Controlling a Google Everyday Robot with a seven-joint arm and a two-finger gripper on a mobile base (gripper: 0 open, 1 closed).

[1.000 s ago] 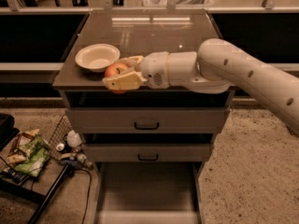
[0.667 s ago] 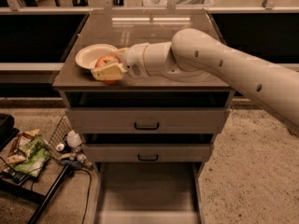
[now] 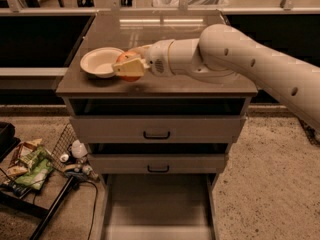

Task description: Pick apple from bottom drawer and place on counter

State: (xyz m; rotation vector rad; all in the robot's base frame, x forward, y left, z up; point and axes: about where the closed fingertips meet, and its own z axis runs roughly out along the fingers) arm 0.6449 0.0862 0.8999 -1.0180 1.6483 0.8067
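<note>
The red-orange apple [image 3: 128,68] sits between my gripper's [image 3: 131,64] fingers, low over the front left part of the counter [image 3: 190,29], right beside the cream bowl [image 3: 101,61]. The gripper is shut on the apple; whether the apple touches the slab I cannot tell. My white arm [image 3: 240,59] reaches in from the right across the counter. The bottom drawer [image 3: 158,209] is pulled out below, its flat floor bare.
Two closed drawers with black handles [image 3: 156,134] sit above the open one. A wire basket with snack packets and bottles [image 3: 35,166] stands on the speckled floor at the left. Dark shelving runs behind the cabinet.
The gripper with the apple swung left toward the bowl, then came back slightly right and farther in over the counter's front left.
</note>
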